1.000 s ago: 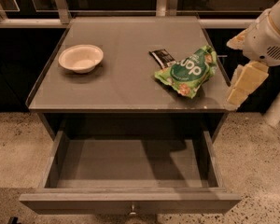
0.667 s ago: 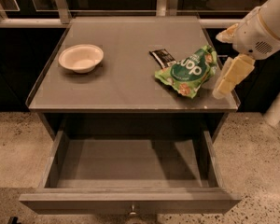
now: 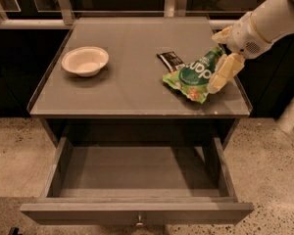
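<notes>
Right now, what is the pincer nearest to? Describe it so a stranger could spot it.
On the grey table above the open drawer, look near the right edge, where the pincer hangs. Beside it lies a crumpled snack bag, the only green thing, unlike the dark bar next to it and the pale bowl far left.

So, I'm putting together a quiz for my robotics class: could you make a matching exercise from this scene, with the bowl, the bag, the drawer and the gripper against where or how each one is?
Things:
1. bowl
2. bag
3. drawer
4. gripper

Places or states:
a. pulled open, below the table top
b. over the table's right edge, right at the bag
c. white, on the left of the table top
d. green, on the right of the table top, beside a dark bar

Pairs: 1-c, 2-d, 3-a, 4-b
</notes>
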Tool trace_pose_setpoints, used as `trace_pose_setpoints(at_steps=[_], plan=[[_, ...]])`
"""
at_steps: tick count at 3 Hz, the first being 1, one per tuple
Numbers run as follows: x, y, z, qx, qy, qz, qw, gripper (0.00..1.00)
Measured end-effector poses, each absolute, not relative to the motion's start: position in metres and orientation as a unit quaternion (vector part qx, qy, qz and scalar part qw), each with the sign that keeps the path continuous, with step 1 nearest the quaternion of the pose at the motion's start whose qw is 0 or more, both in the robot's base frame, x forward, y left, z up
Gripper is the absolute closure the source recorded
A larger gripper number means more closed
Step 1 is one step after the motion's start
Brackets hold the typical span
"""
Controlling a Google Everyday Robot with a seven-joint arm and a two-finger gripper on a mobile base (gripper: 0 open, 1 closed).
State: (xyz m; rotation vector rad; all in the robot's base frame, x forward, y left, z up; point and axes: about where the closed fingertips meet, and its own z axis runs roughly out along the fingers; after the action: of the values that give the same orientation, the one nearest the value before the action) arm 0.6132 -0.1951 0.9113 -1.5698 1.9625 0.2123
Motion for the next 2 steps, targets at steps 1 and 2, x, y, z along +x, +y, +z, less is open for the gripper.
trace_pose_setpoints(at_steps=[1,2], plan=[[0.625,-0.197,0.886,-0.582,0.753,0.087,0.294,0.00],[0.624,-0.200,0.853,-0.572,0.766,0.101,0.277,0.17]])
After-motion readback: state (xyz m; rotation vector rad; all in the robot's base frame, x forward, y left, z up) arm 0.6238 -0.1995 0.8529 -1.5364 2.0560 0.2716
